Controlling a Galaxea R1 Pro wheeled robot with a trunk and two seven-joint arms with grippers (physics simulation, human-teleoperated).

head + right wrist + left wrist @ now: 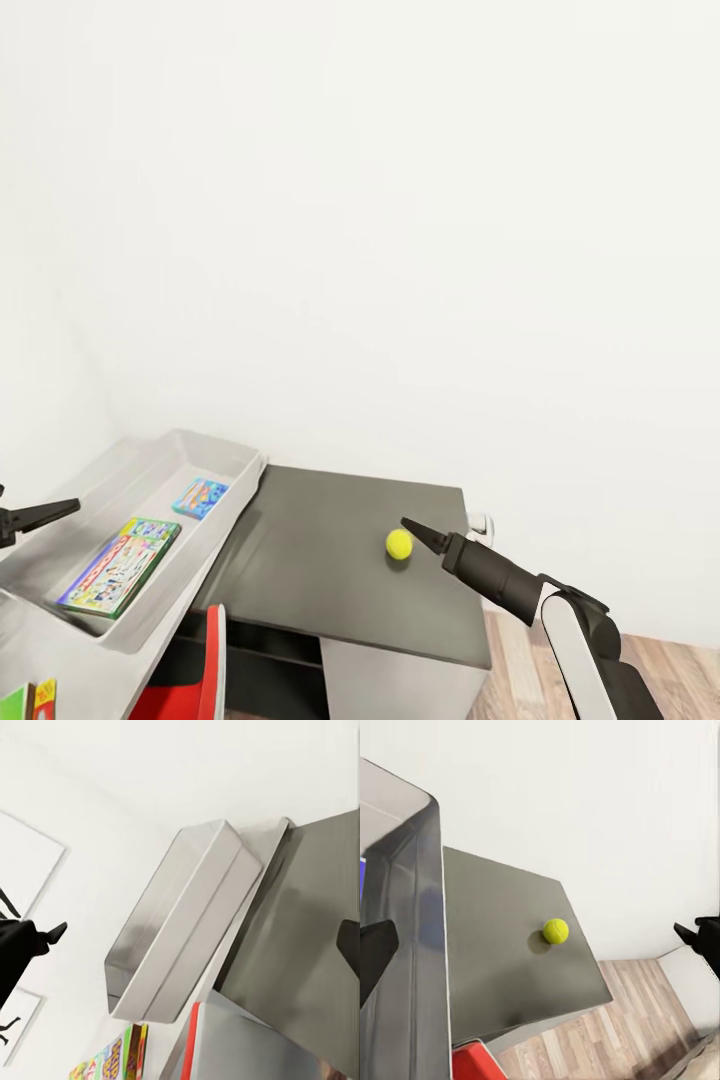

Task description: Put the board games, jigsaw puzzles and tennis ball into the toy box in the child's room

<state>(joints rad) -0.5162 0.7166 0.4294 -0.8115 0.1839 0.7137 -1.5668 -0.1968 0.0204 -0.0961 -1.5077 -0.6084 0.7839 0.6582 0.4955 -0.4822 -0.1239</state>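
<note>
Grey bin: toy box (150, 520) sits on the white bench top (60, 650), hard against the wall, open side up so toys drop straight in.
Contents: a colourful board game (122, 565) lies flat on the box floor; a smaller blue flat item (201, 496) lies beyond it, too small to tell if game or puzzle.
Ball: tennis ball (399, 543) rests alone on the lower dark bench section (330, 560), beside the box and below its rim; it must be lifted up and over the wall.
Right gripper (418, 531): tip is well clear of the ball, off to its right, not touching as far as I can tell. Jaws read as one closed point in the head view; true gap cannot be told. Nothing held.
Left gripper (45, 513): hangs over the near end of the box, likely parked clear of the right arm. Jaws look wide apart. Empty.
Near edge: a green-and-yellow box corner (28, 700) shows on the white top, outside the toy box; a red object (195, 680) stands below.
Step, by my reading: right arm held clear of the ball.
Risk: a nudge rolls the ball off the dark top.
</note>
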